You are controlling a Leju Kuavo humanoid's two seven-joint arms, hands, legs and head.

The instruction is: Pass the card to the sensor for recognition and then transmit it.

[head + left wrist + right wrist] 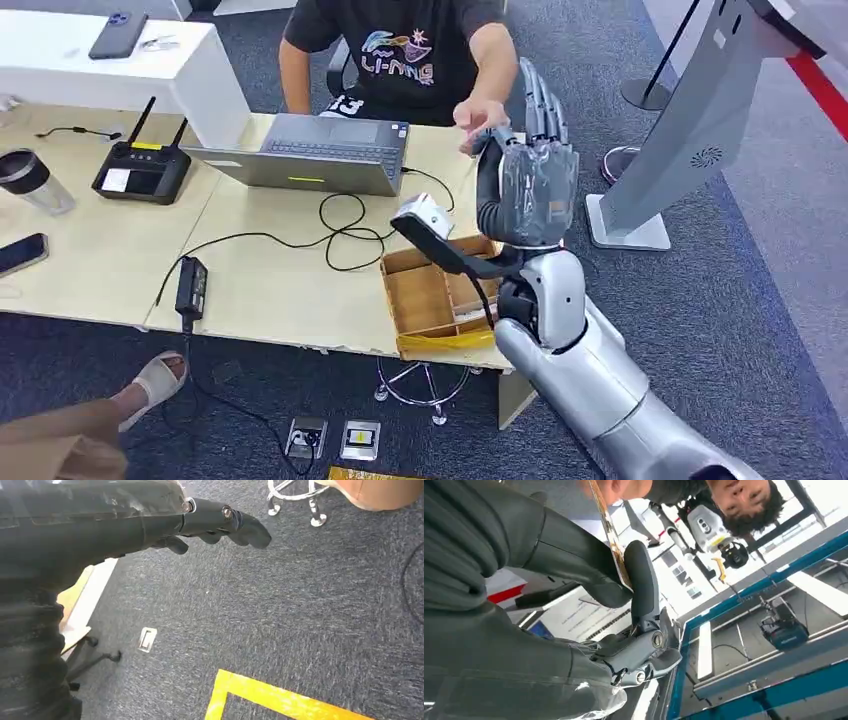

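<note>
Left hand [220, 522] hangs over grey carpet [300, 610], fingers extended, holding nothing. Right hand [527, 170] raised past the desk's [270, 280] far right corner, pinching the card [610, 535], seen edge-on, face unreadable. A person's hand [478, 118] reaches close.

Shirt [395, 50] front: coloured letters "LI-NING" under a graphic
Shirt hem: white number, seemingly "13", partly cut by the laptop [318, 152]
Sheet [584, 617] seen past the right hand: printed lines, too small to read
</note>
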